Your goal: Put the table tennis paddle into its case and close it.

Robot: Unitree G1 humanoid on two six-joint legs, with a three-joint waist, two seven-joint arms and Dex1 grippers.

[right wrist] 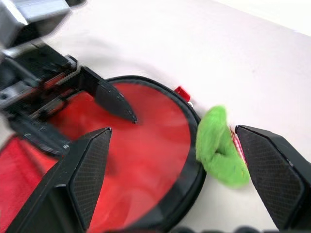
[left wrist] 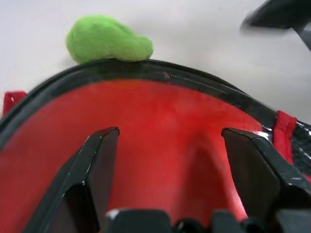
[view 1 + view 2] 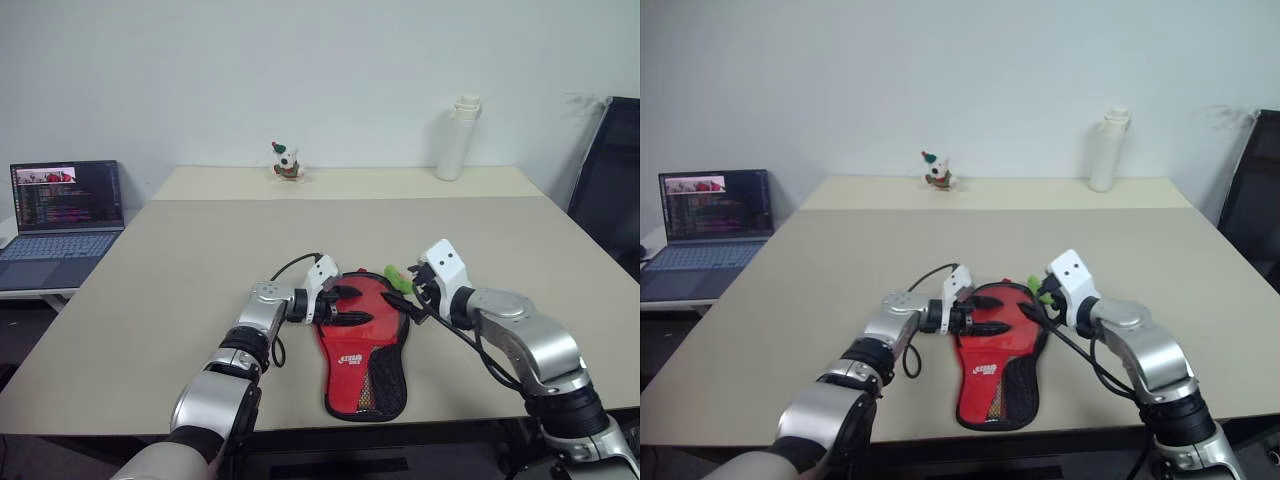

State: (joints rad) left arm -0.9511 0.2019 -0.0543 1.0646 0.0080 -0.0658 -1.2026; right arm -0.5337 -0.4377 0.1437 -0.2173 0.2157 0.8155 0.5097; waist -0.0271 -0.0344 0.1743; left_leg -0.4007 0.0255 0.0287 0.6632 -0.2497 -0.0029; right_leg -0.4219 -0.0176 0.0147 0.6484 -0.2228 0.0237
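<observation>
Over the case on the surface, both grippers' fingers stand wide, empty; it's soft, light fabric, so pinch its stiffer zip rim.

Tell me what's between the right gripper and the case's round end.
A small green fuzzy object lies against the case rim, between the open right gripper fingers, in the right wrist view.
</observation>
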